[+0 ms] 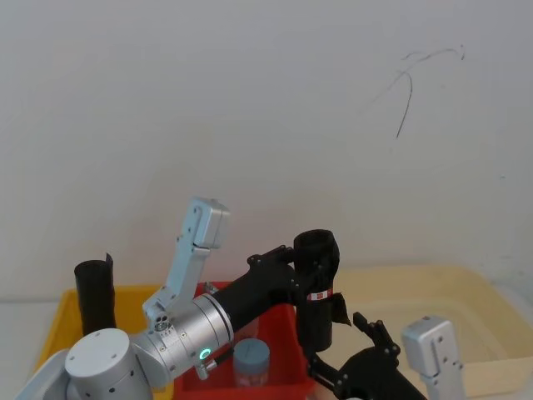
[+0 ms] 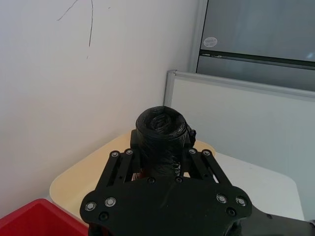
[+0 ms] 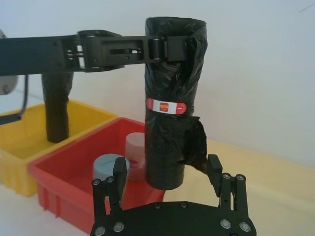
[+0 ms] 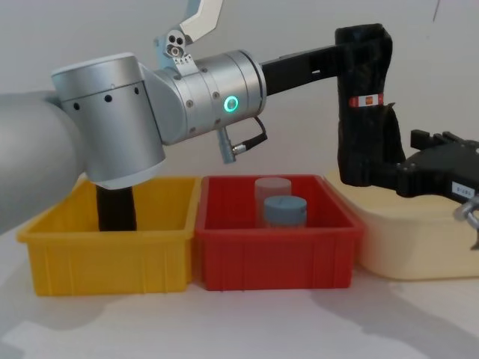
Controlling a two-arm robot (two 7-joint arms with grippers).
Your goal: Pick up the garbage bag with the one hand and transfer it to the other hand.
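Note:
The garbage bag (image 3: 172, 83), a black roll with a red-and-white band, hangs upright in the air over the seam between the red bin and the cream tray. My left gripper (image 3: 172, 48) is shut on its top end, reaching in level from the left; the chest view shows the green-ringed arm and the left gripper (image 4: 352, 52) on the garbage bag (image 4: 365, 112). My right gripper (image 3: 167, 169) stands open with one finger on each side of the roll's lower end, apart from it. A loose flap hangs off the roll below the band.
A red bin (image 4: 277, 258) holds a blue-lidded jar (image 4: 284, 211) and a clear jar behind it. The yellow bin (image 4: 112, 254) to its left holds a plain black roll (image 3: 56, 105). A cream tray (image 4: 404, 247) lies at the right; a white wall rises behind.

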